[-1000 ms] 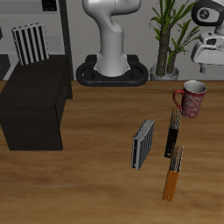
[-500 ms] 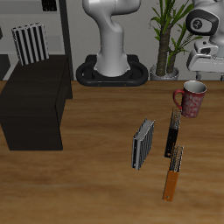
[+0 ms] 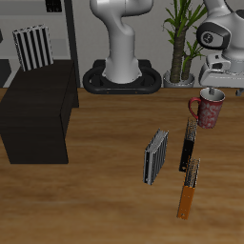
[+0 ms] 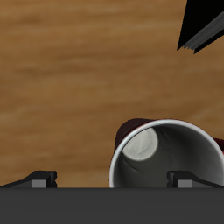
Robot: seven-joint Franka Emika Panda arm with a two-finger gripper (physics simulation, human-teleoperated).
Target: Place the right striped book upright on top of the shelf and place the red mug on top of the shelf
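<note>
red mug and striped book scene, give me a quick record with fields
red mug: upright on the table, beside the dark book
gripper: just above the mug's rim, holding nothing; open or shut unclear
right striped book: upright on the shelf
grey striped book: standing on the table
orange book: on the table nearest the front edge

right striped book (image 3: 32,48) upright on shelf (image 3: 38,114); red mug (image 3: 207,109) on table (image 3: 105,200).
</note>
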